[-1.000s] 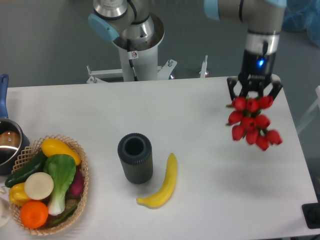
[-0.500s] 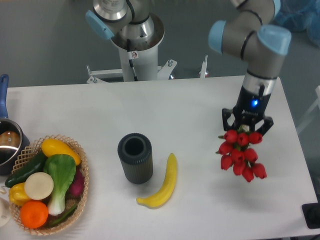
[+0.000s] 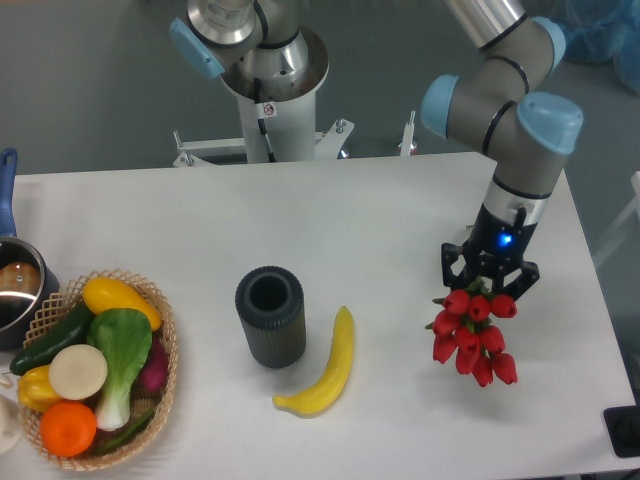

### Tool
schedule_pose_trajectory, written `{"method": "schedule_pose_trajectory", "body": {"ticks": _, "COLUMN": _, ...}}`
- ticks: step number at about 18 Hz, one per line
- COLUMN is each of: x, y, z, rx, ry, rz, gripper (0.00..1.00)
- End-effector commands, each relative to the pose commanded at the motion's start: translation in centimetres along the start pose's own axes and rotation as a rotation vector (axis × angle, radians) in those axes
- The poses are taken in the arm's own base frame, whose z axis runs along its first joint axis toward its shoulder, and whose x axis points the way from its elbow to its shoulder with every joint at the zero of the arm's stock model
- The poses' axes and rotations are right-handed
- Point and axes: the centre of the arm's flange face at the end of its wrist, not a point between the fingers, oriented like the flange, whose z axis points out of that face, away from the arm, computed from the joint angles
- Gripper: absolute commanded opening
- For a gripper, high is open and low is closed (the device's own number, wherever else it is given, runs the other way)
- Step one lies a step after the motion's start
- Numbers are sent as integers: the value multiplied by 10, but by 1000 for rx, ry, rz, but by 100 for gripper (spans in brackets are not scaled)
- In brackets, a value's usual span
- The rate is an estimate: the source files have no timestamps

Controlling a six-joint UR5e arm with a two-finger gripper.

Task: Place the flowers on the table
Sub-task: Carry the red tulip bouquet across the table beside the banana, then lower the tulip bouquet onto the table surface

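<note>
The flowers (image 3: 470,336) are a bunch of red tulips held in my gripper (image 3: 486,283) with the blooms toward the front, over the right part of the white table (image 3: 380,230). The gripper is shut on the bunch from above, and its dark fingers hide the stems. The lowest blooms are close to the tabletop, but I cannot tell whether they touch it.
A yellow banana (image 3: 326,368) lies left of the flowers, and a dark ribbed cylindrical vase (image 3: 270,315) stands beside it. A wicker basket (image 3: 160,390) of vegetables sits at the front left, with a pot (image 3: 14,290) at the left edge. The table's right edge is near the bunch.
The gripper has carried the flowers toward the front and slightly left, and lower toward the tabletop. Apart from a slight shift of the other arm, nothing else moved.
</note>
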Motion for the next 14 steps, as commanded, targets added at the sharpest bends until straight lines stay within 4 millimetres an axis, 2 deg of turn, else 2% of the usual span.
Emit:
{"method": "schedule_pose_trajectory", "body": {"ticks": 4, "x": -3, "y": -5, "z": 25, "rx": -13, "ry": 25, "rz": 7, "gripper": 49}}
{"method": "schedule_pose_trajectory", "body": {"ticks": 9, "x": -6, "y": -4, "z": 32, "rx": -17, "ry": 33, "rz": 9, "gripper": 53}}
{"method": "schedule_pose_trajectory", "body": {"ticks": 11, "x": -6, "y": -3, "z": 33, "rx": -18, "ry": 34, "rz": 11, "gripper": 63}}
{"method": "schedule_pose_trajectory", "body": {"ticks": 12, "x": -6, "y": -3, "z": 33, "rx": -17, "ry": 35, "rz": 11, "gripper": 65}}
{"method": "schedule_pose_trajectory", "body": {"ticks": 13, "x": -7, "y": -3, "z": 33, "rx": -18, "ry": 33, "rz": 11, "gripper": 74}}
{"method": "schedule_pose_trajectory", "body": {"ticks": 14, "x": -7, "y": -3, "z": 32, "rx": -17, "ry": 32, "rz": 13, "gripper": 90}}
